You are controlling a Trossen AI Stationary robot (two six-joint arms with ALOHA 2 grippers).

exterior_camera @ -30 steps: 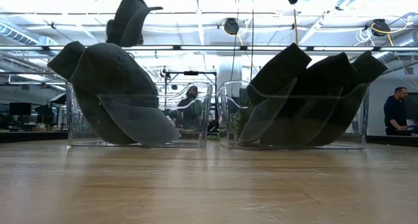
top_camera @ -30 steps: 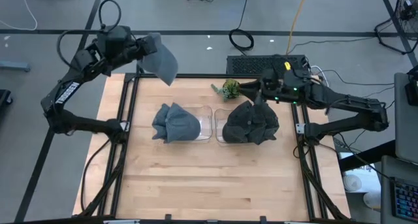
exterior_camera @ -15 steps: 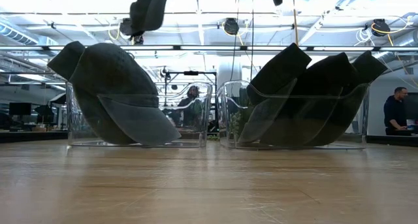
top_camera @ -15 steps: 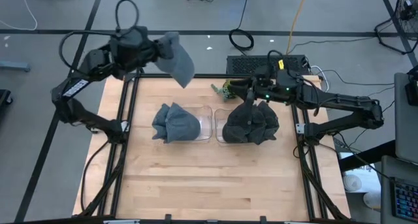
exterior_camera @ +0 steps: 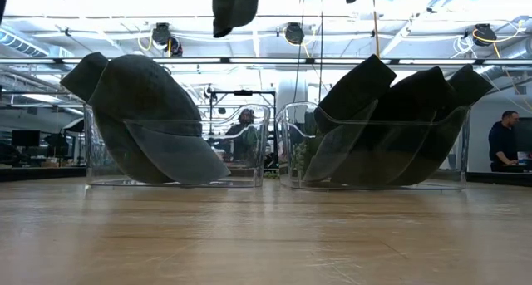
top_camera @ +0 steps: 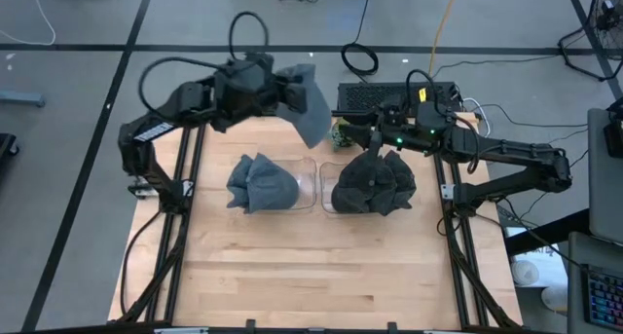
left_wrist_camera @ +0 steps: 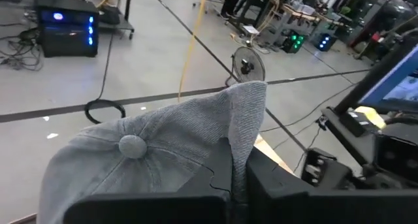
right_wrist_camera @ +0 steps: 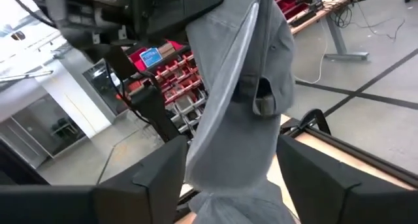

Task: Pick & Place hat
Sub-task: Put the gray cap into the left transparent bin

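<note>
Left hand (top_camera: 277, 89) has swung its grey cap (top_camera: 304, 102) toward the far edge's middle, clamped on it. Right hand (top_camera: 375, 139) waits open-fingered over the right bin (top_camera: 326, 193). Looks like mid-handover; the right hand would need to grab next.

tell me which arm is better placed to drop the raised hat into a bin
Left. Its claw already holds the grey hat above the table's far edge, near both bins; the right claw sits at the full right bin.
</note>
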